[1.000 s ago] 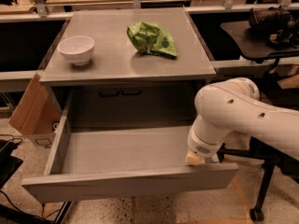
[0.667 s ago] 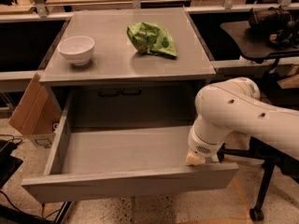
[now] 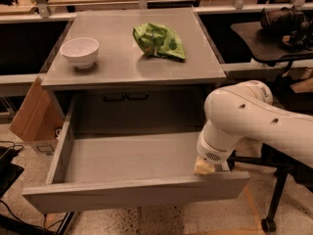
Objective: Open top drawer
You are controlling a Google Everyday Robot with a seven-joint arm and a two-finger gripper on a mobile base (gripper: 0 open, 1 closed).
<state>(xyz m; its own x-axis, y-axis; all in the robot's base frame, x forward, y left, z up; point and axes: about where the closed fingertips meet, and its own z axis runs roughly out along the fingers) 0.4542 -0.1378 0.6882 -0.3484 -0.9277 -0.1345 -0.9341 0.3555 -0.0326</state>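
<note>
One top drawer [image 3: 132,192] open, gripper [image 3: 204,167] inside at front corner

No text is readable anywhere, not even on the gripper [image 3: 204,166] at the top drawer [image 3: 137,192]'s near-right corner.

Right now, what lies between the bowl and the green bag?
Nothing: bare tabletop, in the camera view. The gripper sits at the right front corner of the open top drawer.
</note>
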